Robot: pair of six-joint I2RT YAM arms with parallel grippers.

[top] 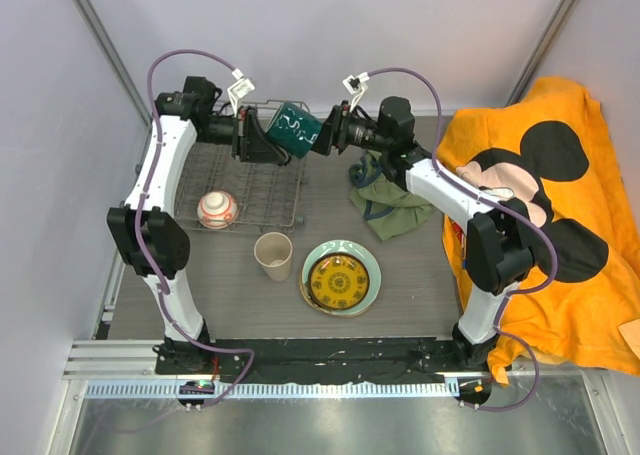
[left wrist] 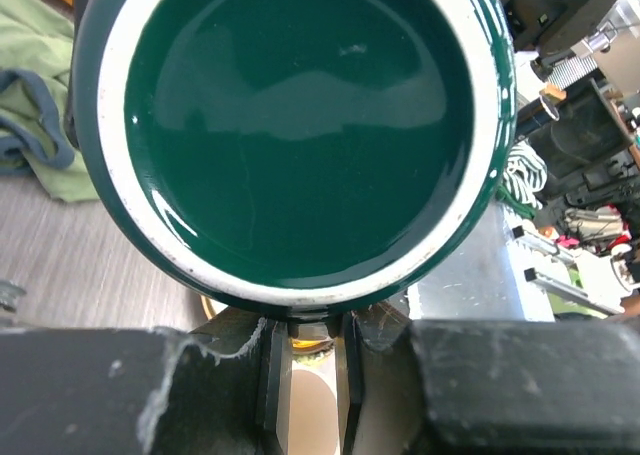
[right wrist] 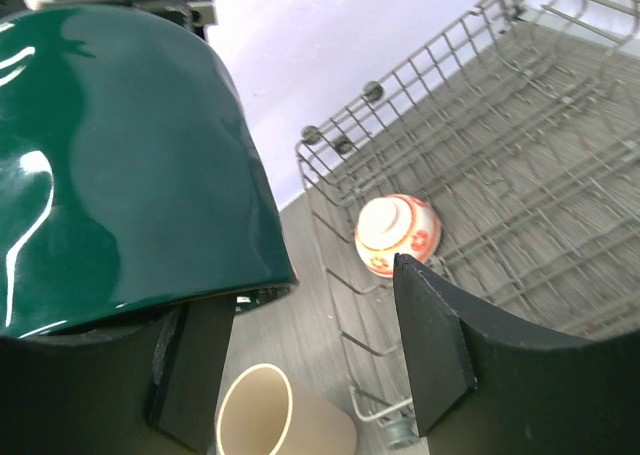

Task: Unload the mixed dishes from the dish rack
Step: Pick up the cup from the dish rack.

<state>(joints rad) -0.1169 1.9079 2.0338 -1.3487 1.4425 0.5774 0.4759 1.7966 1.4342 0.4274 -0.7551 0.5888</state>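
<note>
The dark green mug [top: 296,127] hangs in the air over the far right corner of the dish rack [top: 190,220]. My left gripper [top: 270,141] is shut on it; in the left wrist view the mug [left wrist: 300,125] fills the frame above the nearly closed left gripper [left wrist: 305,340]. My right gripper [top: 323,135] is open right beside the mug [right wrist: 120,165], which lies over its left finger [right wrist: 190,375]. The red-and-white bowl [top: 217,209] sits in the rack. The beige cup [top: 273,255] and the yellow plate [top: 338,280] on the pale green plate [top: 372,265] stand on the table. The cream floral plate is not in view.
An olive-green cloth [top: 385,203] lies right of the rack, under the right arm. An orange Mickey Mouse towel [top: 560,175] covers the table's right side. The rack's wire wall [right wrist: 340,275] stands between bowl [right wrist: 398,235] and cup [right wrist: 270,415].
</note>
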